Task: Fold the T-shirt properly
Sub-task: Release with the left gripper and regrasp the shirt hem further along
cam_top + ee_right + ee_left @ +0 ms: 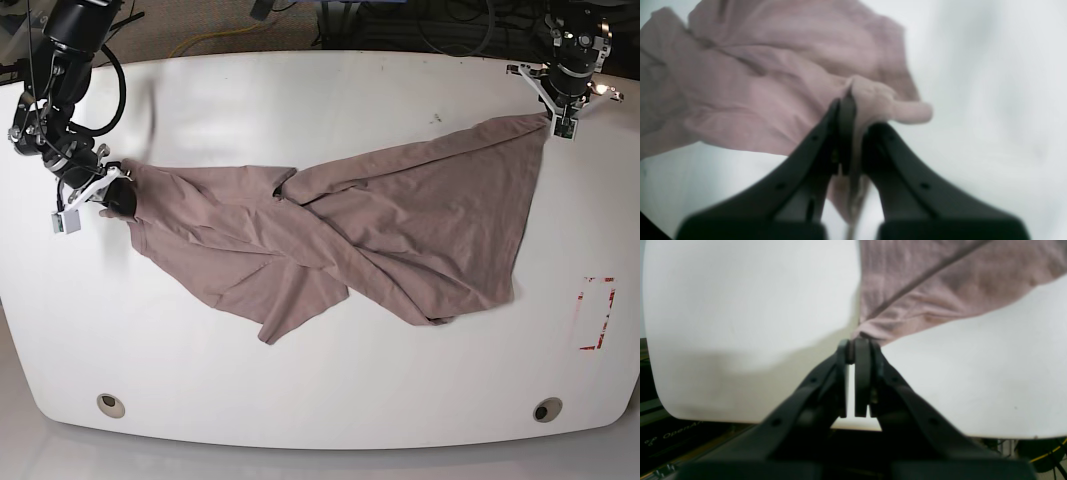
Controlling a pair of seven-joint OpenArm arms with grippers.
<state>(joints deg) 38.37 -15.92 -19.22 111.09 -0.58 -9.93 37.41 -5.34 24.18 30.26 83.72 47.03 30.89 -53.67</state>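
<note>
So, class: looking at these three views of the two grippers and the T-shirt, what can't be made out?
- Which part of the T-shirt each gripper pinches: bunched cloth hides it.
- Right gripper: right wrist view is blurred, and cloth covers the tips.
- Table edges: mostly cut off in the right wrist view.

Bare table lies along the far and near edges; the T-shirt sprawls across the middle.
</note>
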